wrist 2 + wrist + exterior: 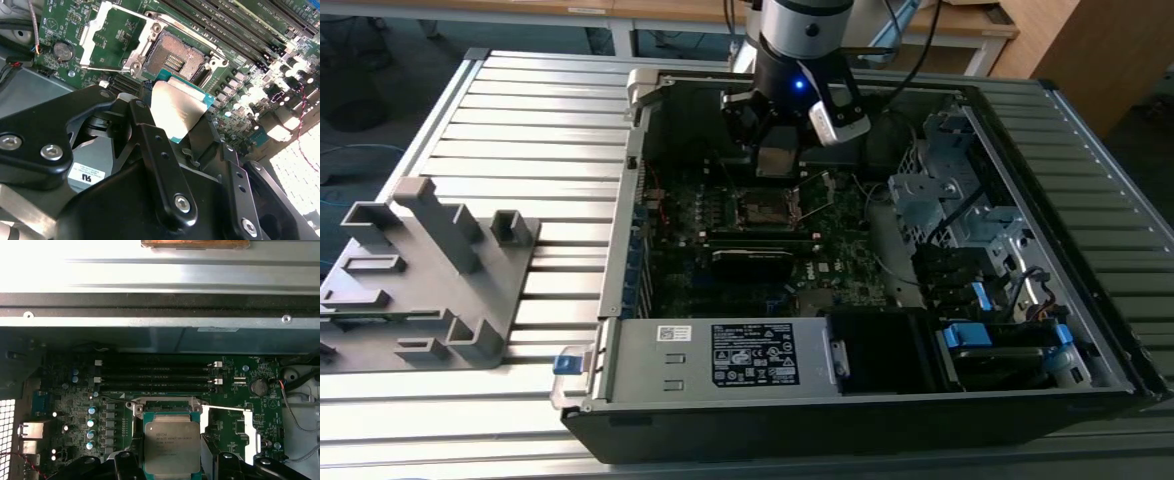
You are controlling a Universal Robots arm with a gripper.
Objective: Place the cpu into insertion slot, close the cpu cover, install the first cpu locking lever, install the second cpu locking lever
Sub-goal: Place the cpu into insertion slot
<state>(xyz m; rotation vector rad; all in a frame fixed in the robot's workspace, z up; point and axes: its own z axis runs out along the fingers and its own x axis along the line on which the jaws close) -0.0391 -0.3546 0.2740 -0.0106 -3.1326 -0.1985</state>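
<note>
My gripper [775,152] hangs inside the open computer case, shut on the cpu [775,162], a flat square chip with a dull silver top. In both wrist views the cpu [176,109] [171,446] sits between the black fingers [146,131] [126,466]. It hovers a little above and beside the insertion slot [175,57] [765,208], a dark square socket that lies open and empty. The cpu cover [101,34] [254,436] is swung up and away from the socket. Two thin wire levers [102,67] [226,409] stand released at its sides.
Long black memory slots [157,377] [235,27] run beside the socket. The case's metal wall [160,300] is close behind. A power supply [720,355] and drive cage [961,200] fill the case's other parts. A grey fixture [427,270] stands on the slatted table at the exterior view's left.
</note>
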